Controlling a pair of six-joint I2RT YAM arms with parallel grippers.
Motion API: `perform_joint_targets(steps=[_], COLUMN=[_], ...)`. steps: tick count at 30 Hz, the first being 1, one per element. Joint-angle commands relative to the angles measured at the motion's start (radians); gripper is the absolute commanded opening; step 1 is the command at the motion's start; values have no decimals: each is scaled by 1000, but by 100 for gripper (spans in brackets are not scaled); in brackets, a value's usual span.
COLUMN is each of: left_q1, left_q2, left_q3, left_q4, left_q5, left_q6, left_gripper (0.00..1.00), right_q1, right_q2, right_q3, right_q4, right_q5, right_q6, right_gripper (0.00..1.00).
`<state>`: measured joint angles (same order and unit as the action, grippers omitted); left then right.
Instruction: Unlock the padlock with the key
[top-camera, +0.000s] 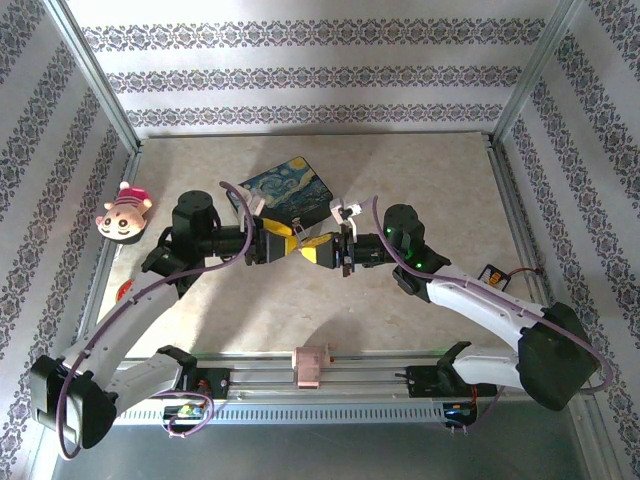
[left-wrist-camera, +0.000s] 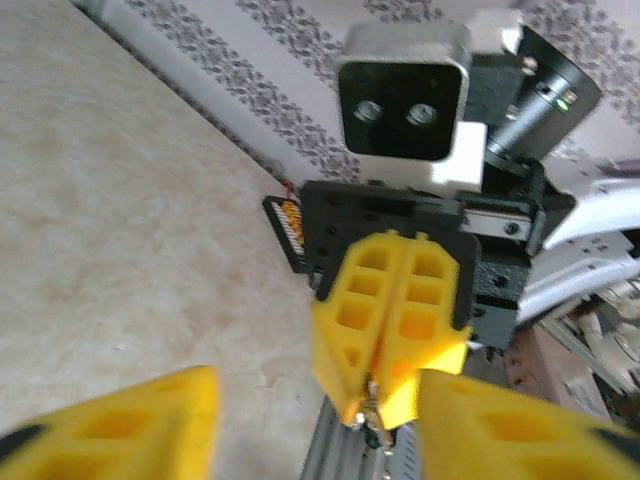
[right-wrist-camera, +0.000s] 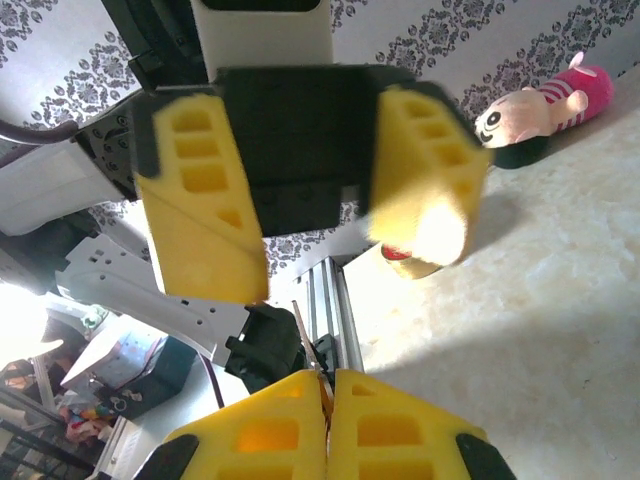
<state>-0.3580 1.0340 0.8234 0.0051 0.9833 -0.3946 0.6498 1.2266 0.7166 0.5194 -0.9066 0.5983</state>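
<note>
Top external view: right claw (top-camera: 312, 250) is closed, pinching a small brassy piece, probably the padlock (left-wrist-camera: 372, 415), at its tips above the table (top-camera: 420, 180). Left claw (top-camera: 285, 240) gapes open just opposite.

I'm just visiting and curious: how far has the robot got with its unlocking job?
Done: the right gripper is pinched shut on a small metal piece, too small to identify. In hand: the open left gripper faces it. Left, probably: the unlocking itself.
</note>
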Motion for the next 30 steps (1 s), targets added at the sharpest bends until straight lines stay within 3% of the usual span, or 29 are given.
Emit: perform_joint_targets(steps=[1, 2, 13, 16, 20, 26, 30], left_q1=[14, 13, 12, 7, -10, -34, -52], left_q2=[-37, -43, -78, -41, 2, 11, 23], left_q3=[-24, -27, -60, -46, -31, -32, -47], left_q4=[81, 82, 80, 104, 99, 41, 134], left_q5=[-109, -135, -380, -302, -227, -236, -189], left_q6=[-49, -58, -111, -133, -138, -133, -197], left_gripper=[91, 99, 99, 77, 70, 60, 50], right_q1=[-18, -23, -67, -64, -60, -44, -28], right_q2=[-17, -15, 86, 120, 132, 115, 89], right_q3=[-11, -12, 16, 35, 60, 75, 74], right_q4=[10, 7, -27, -9, -13, -29, -48], right_q5=[0, 8, 44, 29, 58, 133, 161], right_q6=[-6, -2, 99, 113, 148, 217, 217], right_gripper=[0, 0, 0, 0, 0, 0, 0])
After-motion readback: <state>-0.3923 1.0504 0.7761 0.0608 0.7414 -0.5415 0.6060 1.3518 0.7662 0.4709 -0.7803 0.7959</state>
